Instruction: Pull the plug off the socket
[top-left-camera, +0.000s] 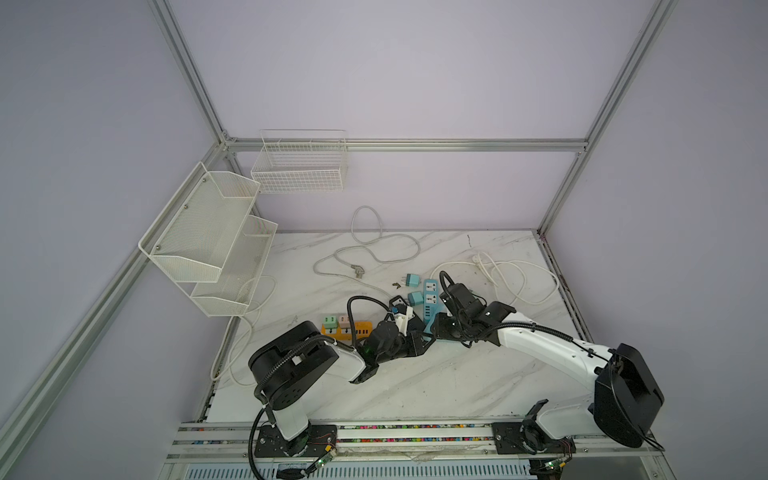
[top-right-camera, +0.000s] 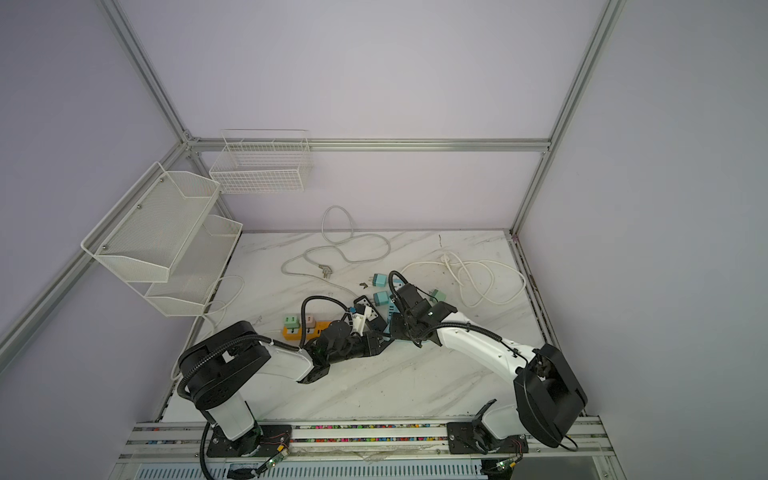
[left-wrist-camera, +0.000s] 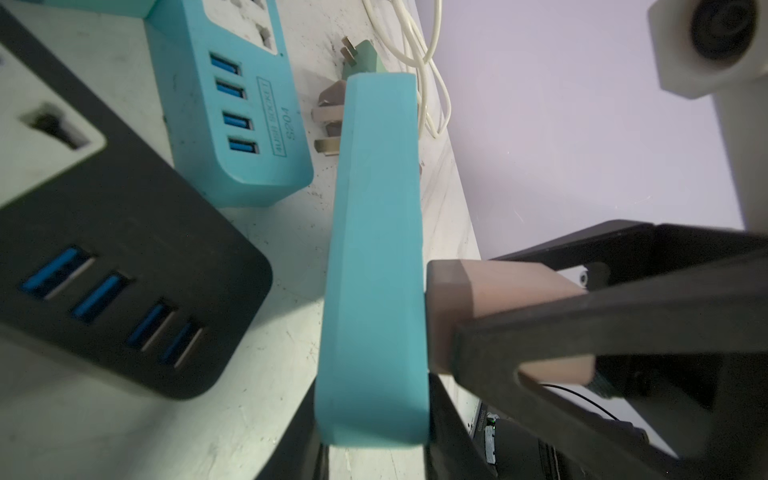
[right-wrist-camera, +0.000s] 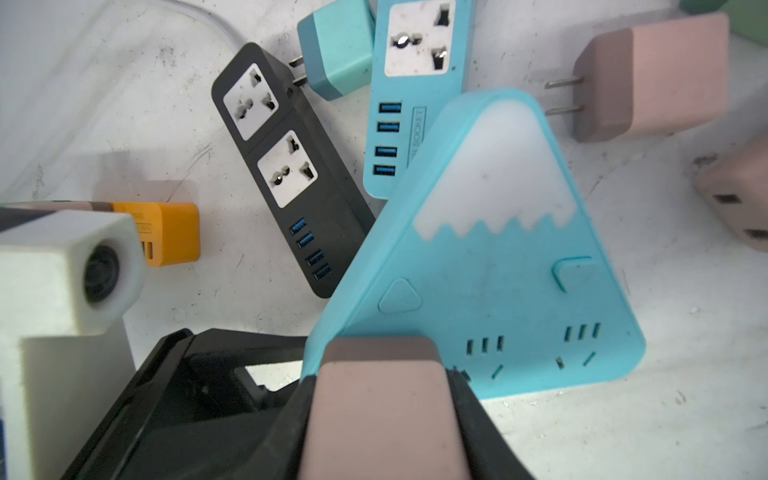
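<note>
From the right wrist view, the right gripper (right-wrist-camera: 384, 449) pinches the pink plug (right-wrist-camera: 376, 386) seated in the triangular socket (right-wrist-camera: 498, 270). Both wrist views show the left gripper (left-wrist-camera: 374, 415) clamping that socket's edge.

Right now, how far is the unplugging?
Done: a teal plug lies loose, prongs bare. In hand: right end effector grips the pink plug, left end effector holds the blue socket. Left: plug still sits flush against the socket; pull it out.

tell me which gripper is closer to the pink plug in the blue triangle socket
Right. The right gripper is clamped on the pink plug itself; the left gripper holds the blue triangle socket, beside the plug.
</note>
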